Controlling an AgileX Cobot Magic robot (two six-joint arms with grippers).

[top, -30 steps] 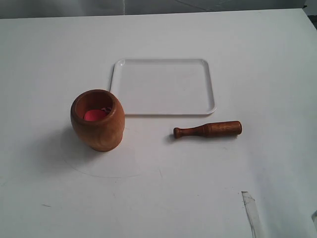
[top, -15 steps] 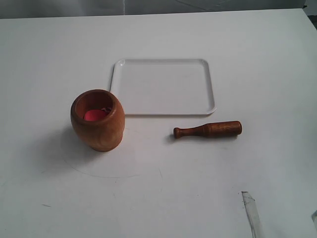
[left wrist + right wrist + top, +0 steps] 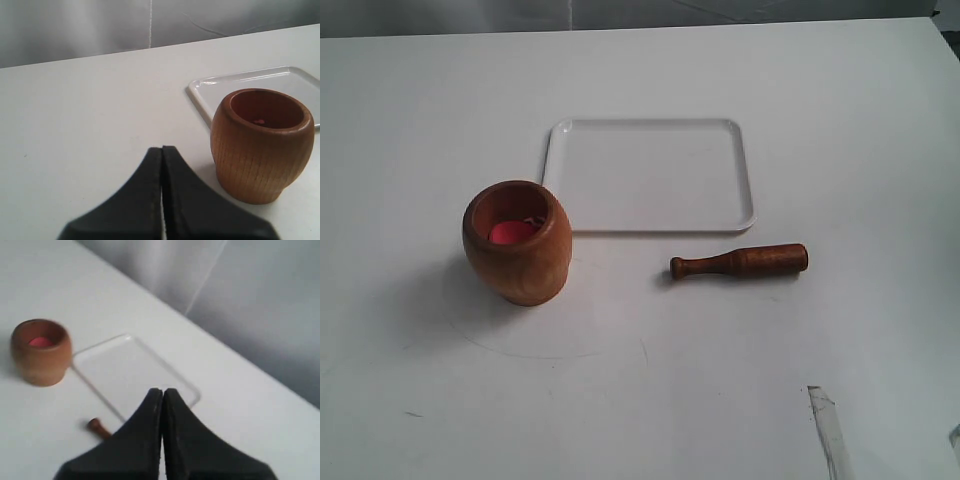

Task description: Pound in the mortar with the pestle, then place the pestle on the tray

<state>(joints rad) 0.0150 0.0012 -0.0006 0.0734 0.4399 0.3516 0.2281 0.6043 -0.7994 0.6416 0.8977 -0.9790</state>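
Mortar [image 3: 520,265] of rounded, grained wood

wooden mortar [image 3: 517,243] – matt, fine-ribbed; pestle [image 3: 739,261] – glossier dark wood; tray [image 3: 649,175] smooth white plastic.

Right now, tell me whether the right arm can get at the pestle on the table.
Probably yes. The pestle lies flat on the table, apart from the tray and mortar, with nothing over it. The right gripper is shut, so it would need to open first.
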